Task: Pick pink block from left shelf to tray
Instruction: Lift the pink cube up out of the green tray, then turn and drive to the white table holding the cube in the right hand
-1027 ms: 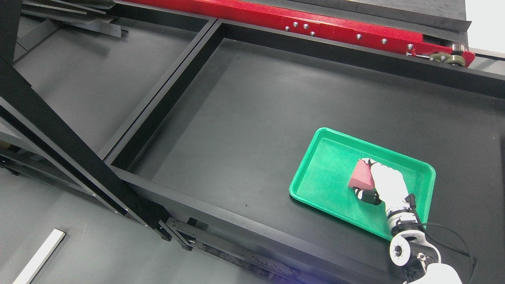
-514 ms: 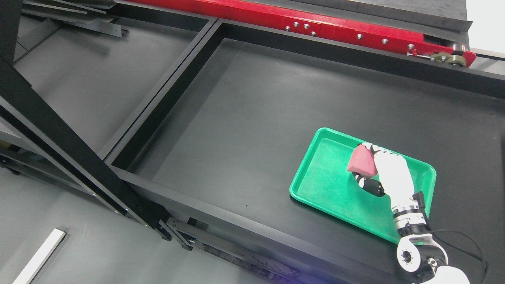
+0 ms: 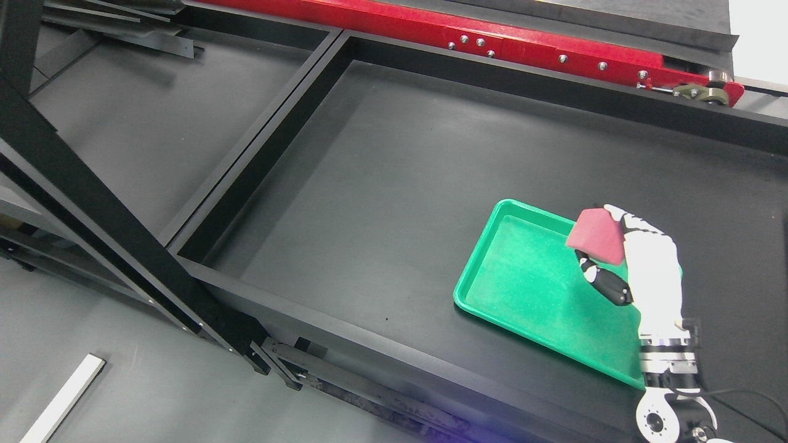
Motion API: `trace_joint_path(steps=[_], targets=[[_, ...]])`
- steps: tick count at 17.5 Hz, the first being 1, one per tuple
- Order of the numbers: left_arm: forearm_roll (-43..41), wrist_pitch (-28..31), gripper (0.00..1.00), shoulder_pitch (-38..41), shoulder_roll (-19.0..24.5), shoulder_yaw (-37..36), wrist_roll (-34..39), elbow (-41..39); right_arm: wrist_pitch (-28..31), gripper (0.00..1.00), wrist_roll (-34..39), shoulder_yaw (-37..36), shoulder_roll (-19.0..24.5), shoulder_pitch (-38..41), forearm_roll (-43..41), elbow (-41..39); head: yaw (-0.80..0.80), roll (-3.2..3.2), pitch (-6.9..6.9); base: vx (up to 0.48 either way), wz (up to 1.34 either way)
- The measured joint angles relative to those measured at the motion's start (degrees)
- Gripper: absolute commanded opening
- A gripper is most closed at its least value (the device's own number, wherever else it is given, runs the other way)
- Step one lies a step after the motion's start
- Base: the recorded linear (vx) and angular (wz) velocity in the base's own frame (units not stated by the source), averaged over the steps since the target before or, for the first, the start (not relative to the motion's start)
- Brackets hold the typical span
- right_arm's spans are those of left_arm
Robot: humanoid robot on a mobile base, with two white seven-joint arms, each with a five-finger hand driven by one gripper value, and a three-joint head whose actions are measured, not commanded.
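My right hand (image 3: pixel 606 243) comes up from the lower right and is shut on the pink block (image 3: pixel 596 237). It holds the block above the far right part of the green tray (image 3: pixel 529 289), clear of the tray floor. The white fingers curl over the block's top and the dark thumb (image 3: pixel 606 283) sits below it. The tray lies on the black shelf floor (image 3: pixel 394 184) with nothing resting in it. My left arm is not in view.
The shelf has raised black rims and a divider (image 3: pixel 258 141) to a second bay at the left. A black diagonal strut (image 3: pixel 111 227) crosses the left foreground. A red beam (image 3: pixel 480 31) runs along the back. A white strip (image 3: pixel 61 400) lies on the floor.
My right hand has risen with the pink block, from low over the tray to higher above it. The view shifted slightly.
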Motion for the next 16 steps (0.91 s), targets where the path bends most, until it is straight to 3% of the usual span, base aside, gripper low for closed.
trace_joint_path(steps=[8,16], targets=[[0.0,0.0,1.0,0.0,0.0,0.0,0.0,0.0,-0.28,0.04,-2.19,-1.52,0.26,2.67,-3.41,-3.2,0.0,0.0,0.0,-0.062,0.19],[0.0,0.0,1.0,0.0,0.0,0.0,0.0,0.0,-0.29,0.04,-2.17,-2.21,0.37,3.84,-4.69,-4.67,0.0,0.0,0.0,-0.09,0.61]])
